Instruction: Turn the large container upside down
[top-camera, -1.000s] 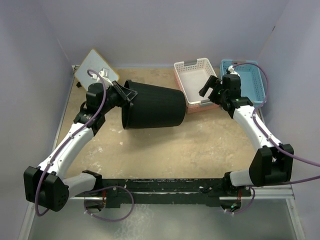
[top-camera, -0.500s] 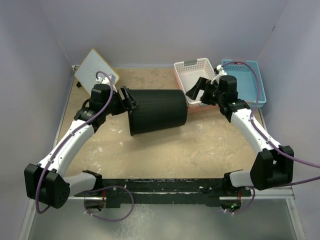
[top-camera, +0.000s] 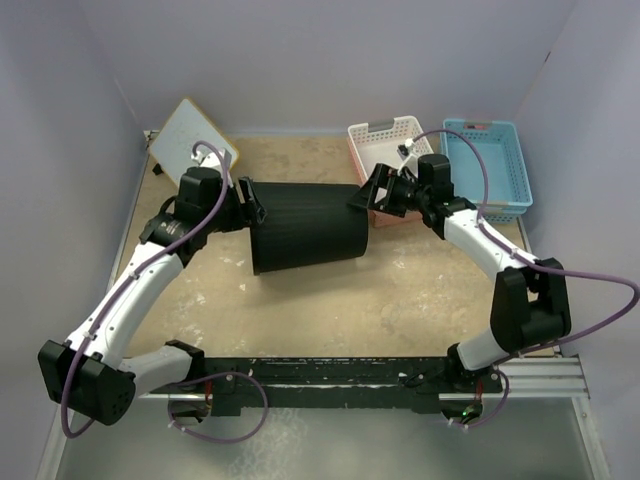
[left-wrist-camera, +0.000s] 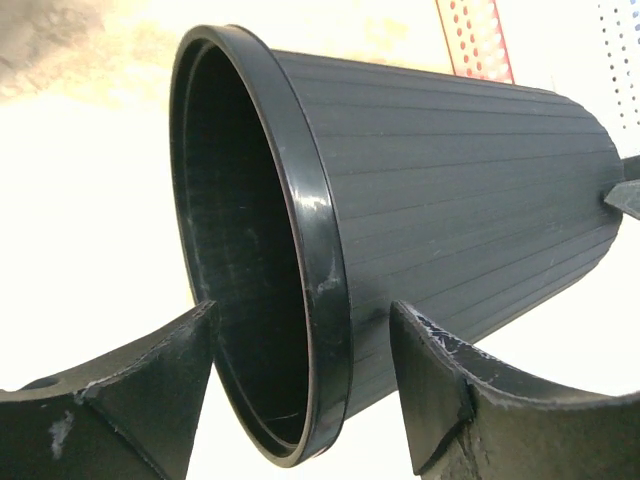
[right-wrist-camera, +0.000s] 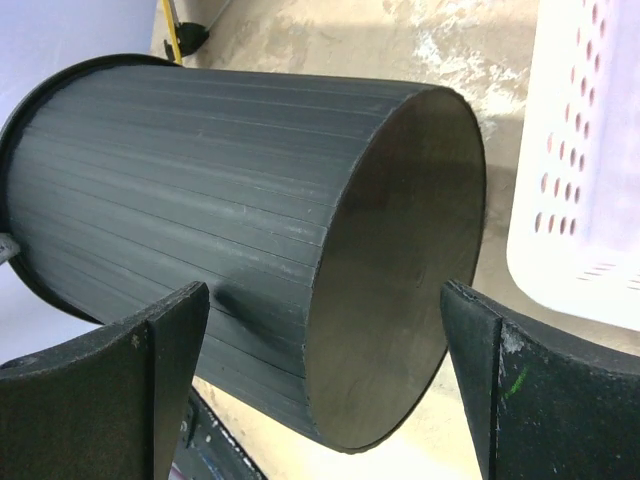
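The large container (top-camera: 305, 225), a tall black ribbed bin, lies on its side mid-table with its mouth to the left and its flat base to the right. My left gripper (top-camera: 250, 205) is open at the mouth. In the left wrist view the lower rim of the large container (left-wrist-camera: 450, 200) stands between the spread jaws of the left gripper (left-wrist-camera: 302, 312), with a gap on each side. My right gripper (top-camera: 368, 190) is open at the base end. In the right wrist view the right gripper (right-wrist-camera: 322, 290) straddles the base edge of the large container (right-wrist-camera: 200, 170) without touching it.
A pink lattice basket (top-camera: 385, 128) stands just behind the right gripper, and shows in the right wrist view as a white basket (right-wrist-camera: 585, 150). A light-blue basket (top-camera: 480, 126) sits at the back right. A white board (top-camera: 190, 135) leans at the back left.
My left gripper has opened and let go of the bin's rim. The bin has settled flatter on its side. My right gripper has moved left, up to the bin's base.
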